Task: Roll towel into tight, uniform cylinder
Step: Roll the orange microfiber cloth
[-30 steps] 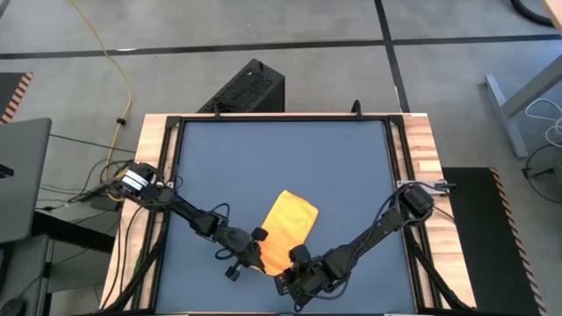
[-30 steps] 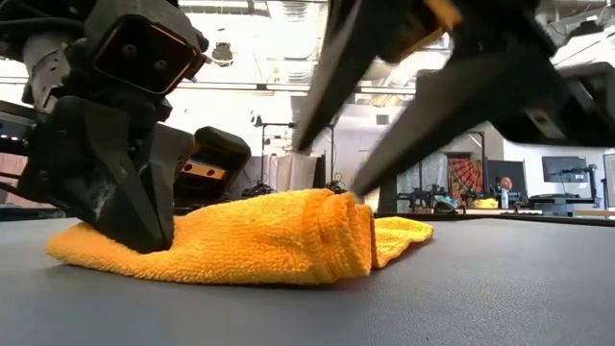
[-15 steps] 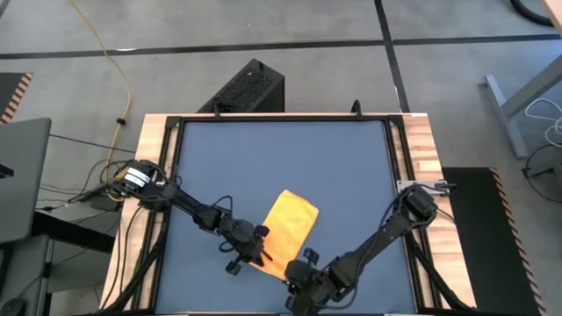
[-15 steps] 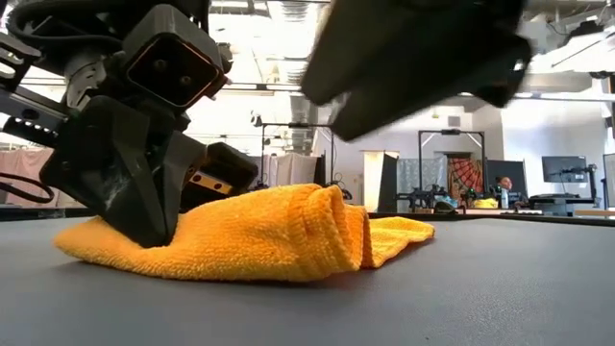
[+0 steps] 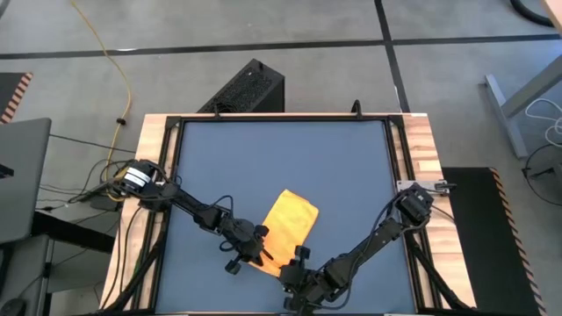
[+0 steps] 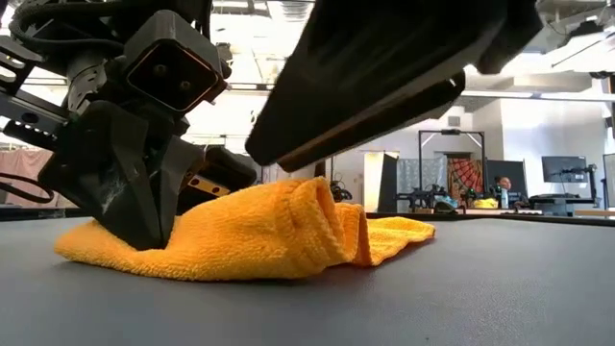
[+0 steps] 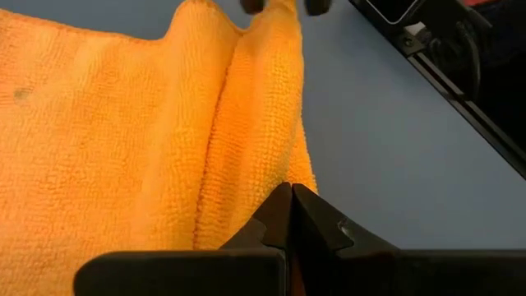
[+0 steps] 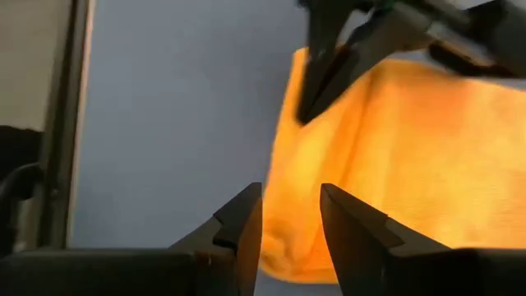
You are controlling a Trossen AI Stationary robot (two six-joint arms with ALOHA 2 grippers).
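Two dark grippers are working at the near end of a bright yellow, soft terry towel (image 5: 291, 223), which is lying partly rolled and slanted on the dark blue counter (image 5: 281, 158), toward its near middle. Starting from the left, the left gripper (image 5: 257, 254) is pressing down on the towel's near-left corner with its fingers (image 7: 289, 215) drawn fully together, pinning the cloth rather than pinching it; in the low view it is standing on the flat tail of the cloth while the rolled hump is rising just beside it. Moving right, the right gripper (image 5: 297, 271) is hovering just off the towel's near end with its fingers (image 8: 243, 220) standing apart and nothing between them, pointing at the thick folded edge. The towel is looking light, limp and grippy, so it is likely going to slump and loosen whenever pressure is let off; a firm hold on the thick rolled lip, not the thin single layer, is probably the safest place to take it. The roll is looking uneven, fatter at one end, so the task is likely only partway along. Open counter is stretching away beyond the far end of the towel and to both sides, giving plenty of room to roll forward, whereas the counter's near wooden edge (image 5: 140, 263) is lying close behind both grippers.
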